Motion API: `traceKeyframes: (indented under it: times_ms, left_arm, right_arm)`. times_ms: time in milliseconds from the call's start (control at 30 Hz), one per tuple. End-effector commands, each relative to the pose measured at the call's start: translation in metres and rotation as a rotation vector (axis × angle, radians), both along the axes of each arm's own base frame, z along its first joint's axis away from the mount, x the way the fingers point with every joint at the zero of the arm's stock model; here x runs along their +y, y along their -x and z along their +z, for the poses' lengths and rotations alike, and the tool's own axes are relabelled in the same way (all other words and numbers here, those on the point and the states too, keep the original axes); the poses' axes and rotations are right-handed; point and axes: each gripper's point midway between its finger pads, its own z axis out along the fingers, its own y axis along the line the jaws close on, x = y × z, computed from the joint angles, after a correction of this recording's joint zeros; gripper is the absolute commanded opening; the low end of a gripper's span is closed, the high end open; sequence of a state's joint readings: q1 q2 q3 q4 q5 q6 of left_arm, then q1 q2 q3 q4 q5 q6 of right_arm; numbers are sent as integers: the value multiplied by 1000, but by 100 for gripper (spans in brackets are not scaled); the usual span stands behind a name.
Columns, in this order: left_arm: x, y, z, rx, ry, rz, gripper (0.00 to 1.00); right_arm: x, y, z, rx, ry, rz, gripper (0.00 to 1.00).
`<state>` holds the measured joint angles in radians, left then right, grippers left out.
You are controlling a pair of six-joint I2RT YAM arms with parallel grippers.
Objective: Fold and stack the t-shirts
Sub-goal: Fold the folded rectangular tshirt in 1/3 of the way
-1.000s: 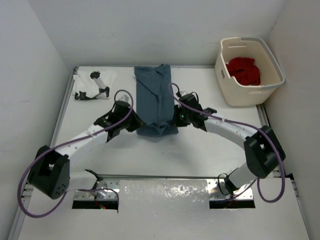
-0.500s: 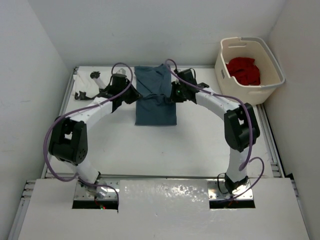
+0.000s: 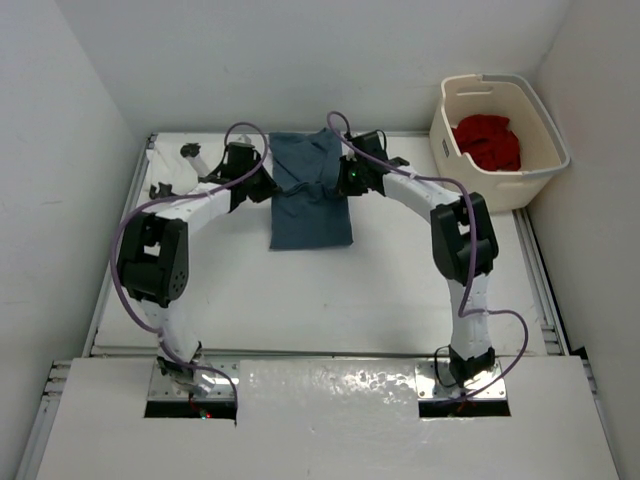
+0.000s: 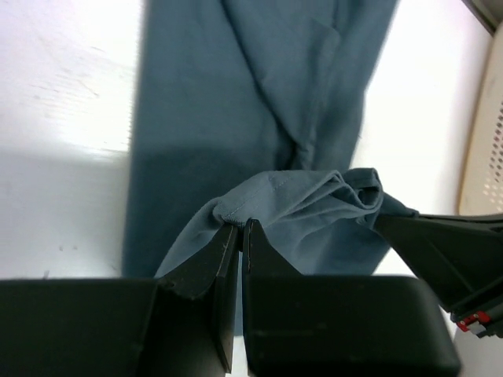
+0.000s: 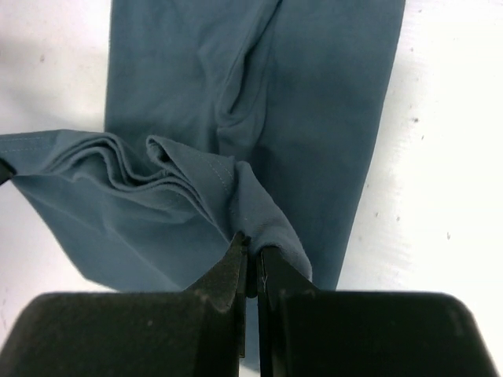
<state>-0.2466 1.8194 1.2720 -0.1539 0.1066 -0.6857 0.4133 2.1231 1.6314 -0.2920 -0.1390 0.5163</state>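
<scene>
While tight on shirt (image 3: 310,215), both tools (image 4: 242,228) (image 5: 251,247).

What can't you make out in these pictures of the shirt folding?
- Top view: the white shirt fades into the white table and the left arm crosses it, so its outline is unclear.
- Top view: the basket walls hide the lower part of the red shirt.
- Wrist views: the left claw and right claw block the near end of the blue shirt.
- Left wrist view: the frame's right edge cuts off the basket.
</scene>
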Motion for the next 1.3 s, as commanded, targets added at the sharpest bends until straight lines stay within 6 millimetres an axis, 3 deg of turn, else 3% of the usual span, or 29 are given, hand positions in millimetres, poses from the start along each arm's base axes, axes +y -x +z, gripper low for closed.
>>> traceKeyframes:
  times_ms: [0, 433, 500, 533, 567, 600, 633, 667, 700, 833, 933, 967, 1033, 1167, 1233, 1267]
  left_arm:
    - [12, -31, 18, -91, -3, 51, 0]
    - [9, -60, -19, -46, -31, 40, 0]
    - [7, -62, -23, -28, -36, 22, 0]
    - [8, -64, -28, -2, -43, 22, 0]
    - [8, -64, -29, 10, -53, 14, 4]
    - [8, -65, -32, 24, -62, 13, 26]
    - [8, -67, -26, 18, -62, 5, 35]
    - [8, -67, -23, 13, -67, 0, 57]
    - [8, -67, -14, -7, -64, -3, 62]
    - [9, -66, 14, -63, -73, -9, 74]
    - [11, -58, 30, -80, -73, -9, 79]
    - [11, -54, 40, -96, -65, -11, 83]
    - [11, -44, 36, -81, -57, -19, 98]
    - [15, -11, 27, -30, -58, -24, 100]
    - [18, 3, 28, -22, -60, -27, 100]
    - [20, 17, 13, 16, -68, -31, 100]
  right_arm:
    - [6, -27, 16, -96, -45, 13, 0]
    - [3, -51, -14, -67, -109, -62, 1]
    - [3, -53, -14, -68, -113, -66, 8]
    - [3, -53, -15, -63, -115, -72, 17]
    - [3, -54, -13, -66, -118, -71, 35]
    - [4, -53, -12, -65, -122, -64, 43]
    - [4, -52, -10, -62, -124, -65, 47]
    - [4, -53, -3, -74, -128, -61, 60]
    - [4, -52, 0, -78, -128, -53, 66]
    - [1, -50, 28, -130, -126, -34, 70]
    - [-3, -43, 51, -166, -120, -17, 80]
    - [-4, -41, 54, -173, -118, -17, 93]
    - [-8, -33, 50, -162, -101, -7, 99]
    - [-13, -13, 55, -145, -95, 10, 99]
    - [-14, 6, 43, -92, -105, 34, 99]
    - [-14, 13, 41, -78, -109, 47, 99]
